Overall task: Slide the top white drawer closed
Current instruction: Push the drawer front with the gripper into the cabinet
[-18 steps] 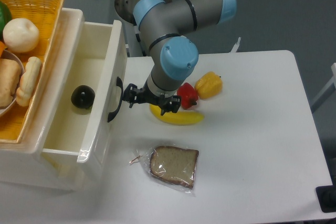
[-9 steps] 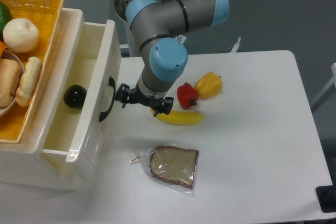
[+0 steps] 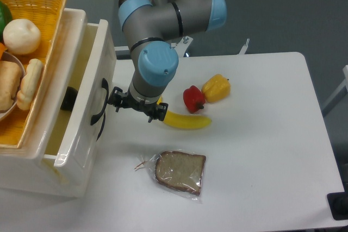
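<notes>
The gripper (image 3: 133, 108) sits well above the table (image 3: 261, 150), its black fingers spread sideways and grasping nothing, its near end right beside the black curved handle (image 3: 99, 110) of the top white drawer (image 3: 87, 107); whether it touches the front panel cannot be told. The drawer lies directly to the gripper's left, partly pulled out of its cream cabinet, with a dark round object (image 3: 69, 98) showing inside just past the panel. Above and farther left of the gripper, a yellow wicker basket (image 3: 38, 4) rests on the cabinet top. Just to its right lies a banana (image 3: 185, 120), with a red pepper (image 3: 193, 98) and a yellow pepper (image 3: 216, 88) beyond. Below the gripper, nearer the camera, lies a bagged slice of bread (image 3: 179, 171).
</notes>
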Robot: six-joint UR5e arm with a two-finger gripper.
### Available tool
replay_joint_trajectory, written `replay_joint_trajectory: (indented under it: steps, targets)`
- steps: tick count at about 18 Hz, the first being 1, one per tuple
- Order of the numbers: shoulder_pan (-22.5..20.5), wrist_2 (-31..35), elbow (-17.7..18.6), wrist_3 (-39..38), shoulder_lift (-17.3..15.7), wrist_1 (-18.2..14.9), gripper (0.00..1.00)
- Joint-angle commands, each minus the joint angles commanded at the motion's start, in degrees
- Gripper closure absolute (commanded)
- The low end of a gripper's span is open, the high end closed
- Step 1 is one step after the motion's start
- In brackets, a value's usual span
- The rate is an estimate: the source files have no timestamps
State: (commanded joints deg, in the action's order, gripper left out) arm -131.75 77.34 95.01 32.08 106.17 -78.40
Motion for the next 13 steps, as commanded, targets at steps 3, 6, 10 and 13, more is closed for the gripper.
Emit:
replay_joint_trajectory:
  steps: [3,6,10,13]
  targets:
    - [0.27,0.0,0.0,0.09,0.0,0.0,0.0]
    - [0.27,-0.09,0.0,-0.18,0.0,-0.09,0.0]
    - [0.53,-0.09,0.0,-0.18,0.09,-0.17,0.0]
    - [0.88,-0.26,0.0,-0.18,0.44,-0.17,0.0]
